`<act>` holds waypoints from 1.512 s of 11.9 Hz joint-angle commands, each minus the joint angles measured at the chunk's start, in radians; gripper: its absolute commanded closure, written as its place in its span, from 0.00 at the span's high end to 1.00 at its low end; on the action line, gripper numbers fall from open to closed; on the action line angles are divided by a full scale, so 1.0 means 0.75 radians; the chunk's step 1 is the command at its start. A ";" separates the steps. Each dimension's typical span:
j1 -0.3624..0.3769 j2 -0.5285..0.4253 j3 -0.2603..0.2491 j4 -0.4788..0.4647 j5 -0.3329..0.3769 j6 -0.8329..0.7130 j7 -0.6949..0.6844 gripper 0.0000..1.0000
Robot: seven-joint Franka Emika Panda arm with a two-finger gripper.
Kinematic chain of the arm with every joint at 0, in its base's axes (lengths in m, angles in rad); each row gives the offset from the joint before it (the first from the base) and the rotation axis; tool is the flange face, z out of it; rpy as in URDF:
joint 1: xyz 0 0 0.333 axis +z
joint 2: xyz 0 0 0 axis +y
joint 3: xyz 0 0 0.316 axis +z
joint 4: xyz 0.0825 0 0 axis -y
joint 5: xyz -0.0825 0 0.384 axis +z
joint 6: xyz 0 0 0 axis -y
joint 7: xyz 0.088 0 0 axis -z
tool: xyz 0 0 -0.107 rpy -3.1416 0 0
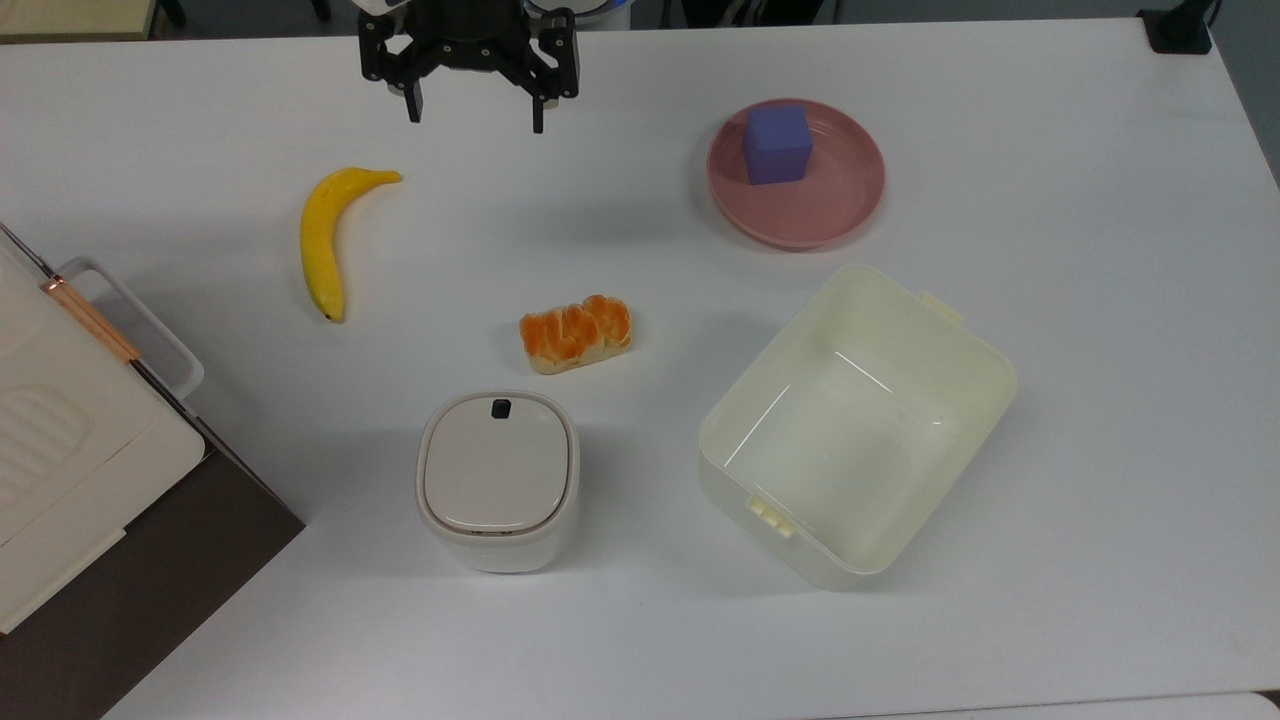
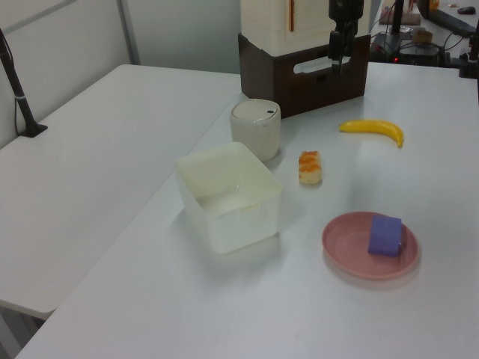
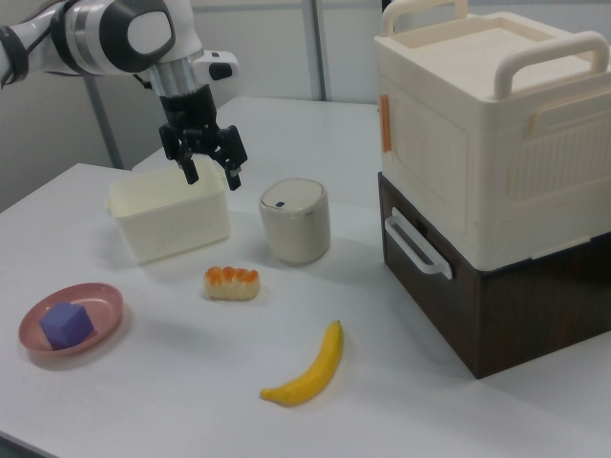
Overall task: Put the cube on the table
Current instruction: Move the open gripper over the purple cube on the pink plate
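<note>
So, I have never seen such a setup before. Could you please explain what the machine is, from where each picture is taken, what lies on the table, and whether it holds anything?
The machine is one robot arm ending in a two-finger gripper. Its fingers are open and hold nothing.

All three pictures show one moment: the top view looks down from above, and the left view and right view look across from opposite sides.

On the white table lie a banana, an orange bread piece, a lidded white container, an empty cream tub and a pink plate. The blue-purple cube sits on the plate. A cream box on a brown one stands at the table's edge.
</note>
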 commanded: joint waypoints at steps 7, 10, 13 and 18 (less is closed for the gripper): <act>0.014 -0.006 -0.022 -0.013 0.024 -0.025 -0.028 1.00; 0.020 -0.006 -0.014 -0.013 0.026 -0.021 -0.026 1.00; 0.103 -0.012 0.016 -0.023 0.058 -0.027 0.023 1.00; 0.334 -0.099 0.019 -0.188 0.071 -0.013 0.186 1.00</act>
